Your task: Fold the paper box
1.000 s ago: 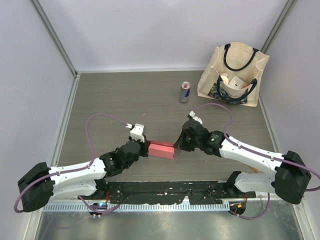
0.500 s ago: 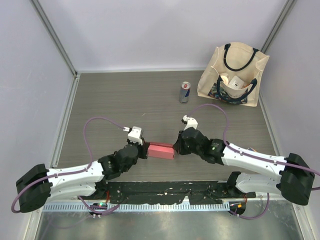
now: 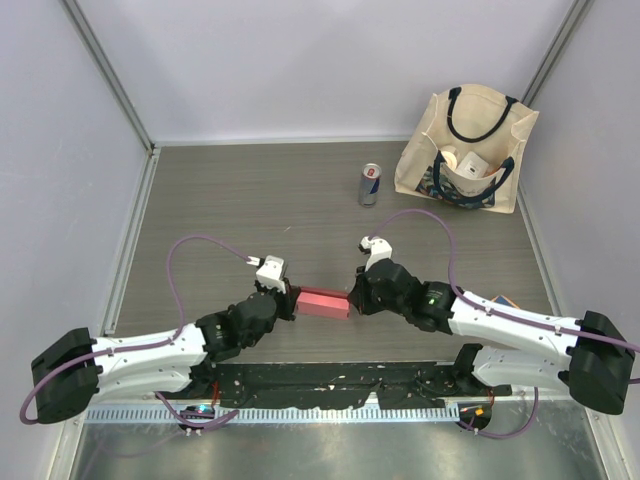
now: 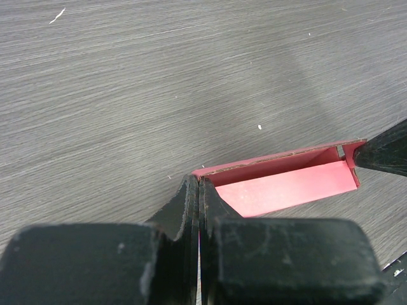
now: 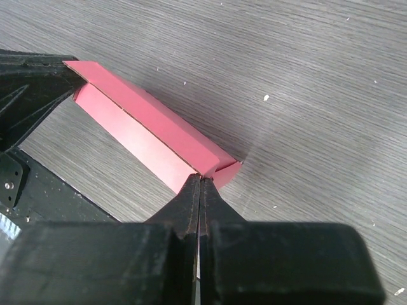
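The pink-red paper box (image 3: 322,302) is held above the table (image 3: 230,200), well nearer the arm bases than the drink can (image 3: 370,184). The left gripper (image 4: 199,185) is clamped on its left end and the right gripper (image 5: 199,181) on its right end.

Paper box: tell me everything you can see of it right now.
The paper box is thin pink-red card with brownish cut edges, folded into a long narrow shape: one long wall stands over a lighter inner panel. It is held above the grey wood-grain table. The left hand pinches one end, the right hand the other, both shut.
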Available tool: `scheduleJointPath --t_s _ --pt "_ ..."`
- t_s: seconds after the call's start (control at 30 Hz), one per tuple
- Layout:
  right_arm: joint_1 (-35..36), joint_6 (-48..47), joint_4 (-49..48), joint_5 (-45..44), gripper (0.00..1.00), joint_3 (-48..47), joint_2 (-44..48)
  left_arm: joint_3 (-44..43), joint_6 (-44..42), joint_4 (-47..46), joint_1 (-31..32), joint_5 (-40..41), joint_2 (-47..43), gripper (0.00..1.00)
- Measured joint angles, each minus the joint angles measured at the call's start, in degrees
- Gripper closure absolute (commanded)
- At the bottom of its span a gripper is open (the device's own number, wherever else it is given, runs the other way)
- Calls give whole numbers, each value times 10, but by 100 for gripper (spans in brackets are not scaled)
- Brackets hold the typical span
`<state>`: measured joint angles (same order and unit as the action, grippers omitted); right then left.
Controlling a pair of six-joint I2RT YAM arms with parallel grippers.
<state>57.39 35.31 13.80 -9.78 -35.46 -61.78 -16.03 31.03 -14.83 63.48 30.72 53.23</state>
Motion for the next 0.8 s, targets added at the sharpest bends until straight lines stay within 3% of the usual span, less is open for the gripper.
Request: scheduleJointPath --t_s 0.5,0.6,0.67,0.77,0.8 --pt "8 -40 26 -16 99 -15 -10 0 1 1 10 2 -1 100" --pt "13 -37 24 -22 90 -17 -17 0 2 2 10 3 -1 100" --pt "13 -33 21 -23 76 -17 -20 0 3 3 11 7 -1 100" --pt "16 -28 24 -14 48 -14 -17 0 7 3 18 8 -1 100" --pt "17 -30 26 -15 31 -12 -11 0 7 2 19 7 -1 100"
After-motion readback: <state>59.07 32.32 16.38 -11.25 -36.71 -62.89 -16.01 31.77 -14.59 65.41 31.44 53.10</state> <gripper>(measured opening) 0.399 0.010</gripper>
